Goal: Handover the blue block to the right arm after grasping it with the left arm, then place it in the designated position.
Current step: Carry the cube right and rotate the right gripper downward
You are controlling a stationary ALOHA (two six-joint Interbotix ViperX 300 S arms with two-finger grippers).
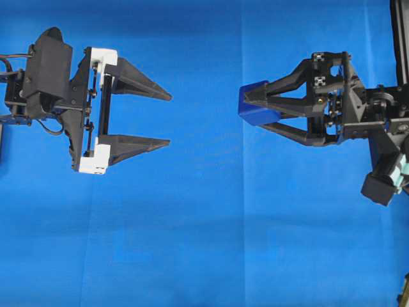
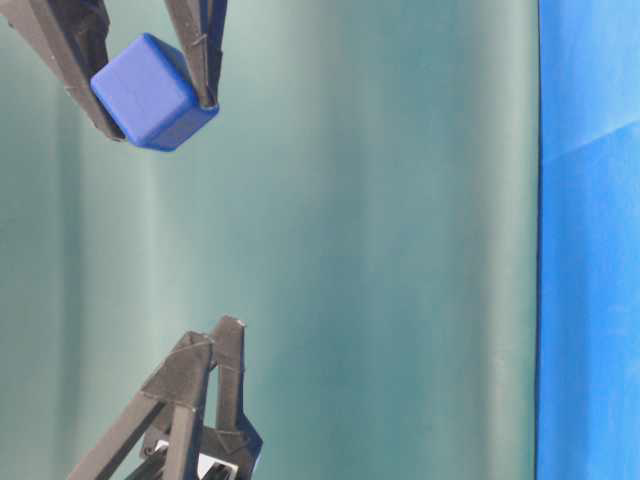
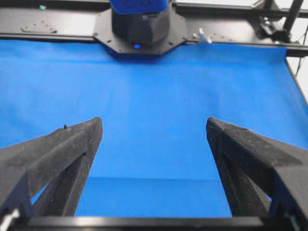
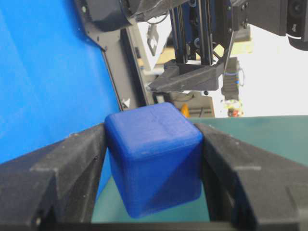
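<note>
The blue block is a small dark-blue cube held between the fingertips of my right gripper, the all-black one, raised above the cloth right of centre. It fills the right wrist view and shows at the top left of the table-level view. My left gripper, with white brackets, is wide open and empty at the left, its tips pointing toward the block with a clear gap between them. In the left wrist view its fingers frame only bare cloth.
The blue cloth covers the table. The right arm's base and a black frame stand at the far edge in the left wrist view. The right arm's body takes up the right edge of the overhead view.
</note>
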